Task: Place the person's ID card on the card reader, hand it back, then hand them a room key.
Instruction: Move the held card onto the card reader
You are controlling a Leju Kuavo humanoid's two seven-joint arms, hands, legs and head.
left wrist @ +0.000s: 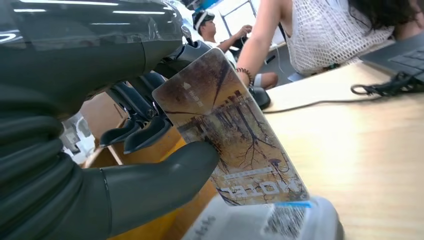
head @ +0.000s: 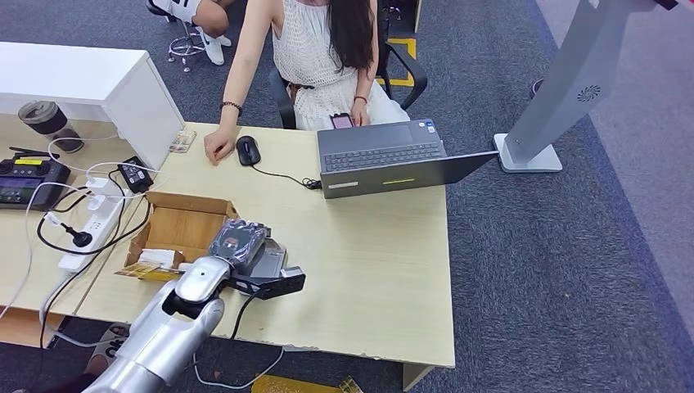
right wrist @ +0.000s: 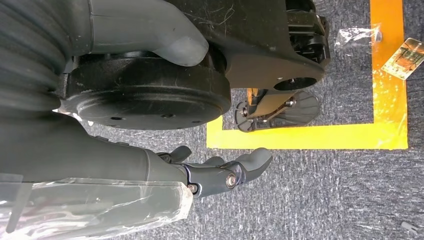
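The big desk [head: 368, 270] is made of pale wood and looks smooth and flat, and a person [head: 315, 57] in a white knit top sits at its far side with one hand resting on it. An open grey laptop [head: 385, 160] sits on the desk in front of them, hard and thin. On the near left is a brown cardboard box [head: 176, 225], open at the top, with rough paper walls. Just to the right of the box lies the card reader [head: 274, 262], a small flat grey box. The robot's left hand [head: 237, 246] is over it, dark and shiny, wrapped partly in clear plastic. This hand pinches a card [left wrist: 230, 135] between its thick thumb and its darker fingers. The card is thin, stiff and glossy, with a brown picture of trees and rounded corners, and its low edge is at or just above the reader; I cannot tell if it touches. It looks like the room key step is going on now, as the card's picture suggests it is a room key. Handing it to the person is still to do. The right hand [right wrist: 220, 172] hangs low over grey carpet with yellow tape, its fingers loosely curled and holding nothing.
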